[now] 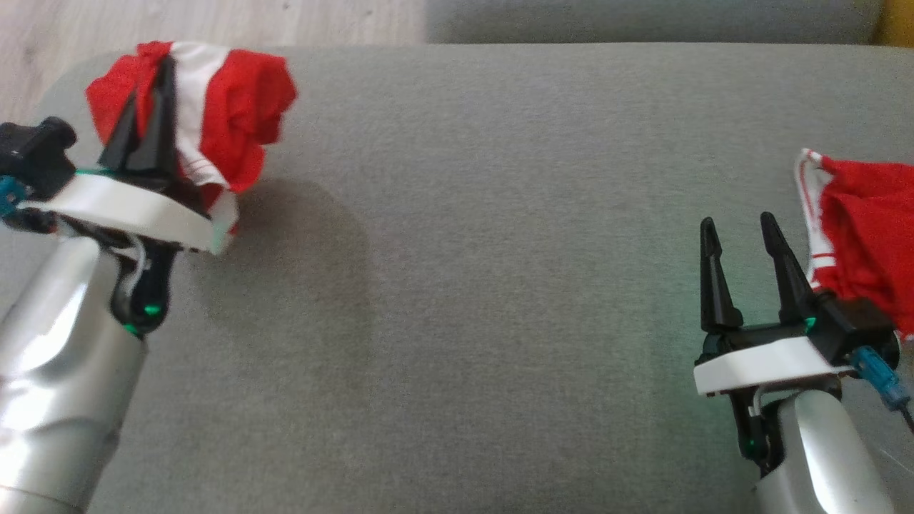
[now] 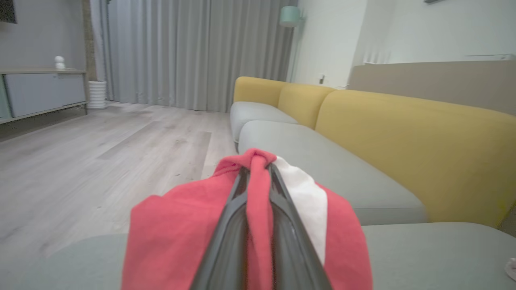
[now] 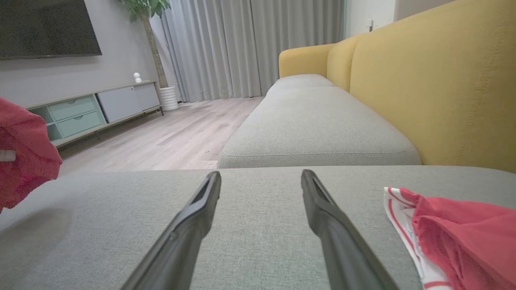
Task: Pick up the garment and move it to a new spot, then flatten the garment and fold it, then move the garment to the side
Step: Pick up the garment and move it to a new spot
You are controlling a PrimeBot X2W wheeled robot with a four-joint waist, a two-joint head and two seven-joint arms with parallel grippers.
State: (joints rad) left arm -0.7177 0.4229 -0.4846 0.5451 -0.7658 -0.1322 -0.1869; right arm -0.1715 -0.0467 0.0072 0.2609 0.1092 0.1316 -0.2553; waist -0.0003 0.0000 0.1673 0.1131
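Observation:
A red garment point(image 1: 235, 107) with a white band hangs bunched above the far left of the grey sofa cushion point(image 1: 500, 214), casting a shadow on it. My left gripper point(image 1: 161, 78) is shut on it, a fold of red cloth pinched between the fingers point(image 2: 258, 167). The cloth point(image 2: 169, 233) drapes down both sides of the fingers. My right gripper point(image 1: 737, 223) stands open and empty low over the cushion at the right. Just to its right lies a second red and white garment point(image 1: 864, 214), crumpled, close to the right finger; whether it touches I cannot tell. That garment point(image 3: 463, 229) also lies right of the fingers in the right wrist view.
The cushion's far edge drops to a pale wooden floor point(image 1: 214, 21). A yellow sofa backrest point(image 2: 403, 141) runs along one side, with more grey seat cushions point(image 3: 314, 129) beyond. A low sideboard point(image 3: 100, 108) stands across the room.

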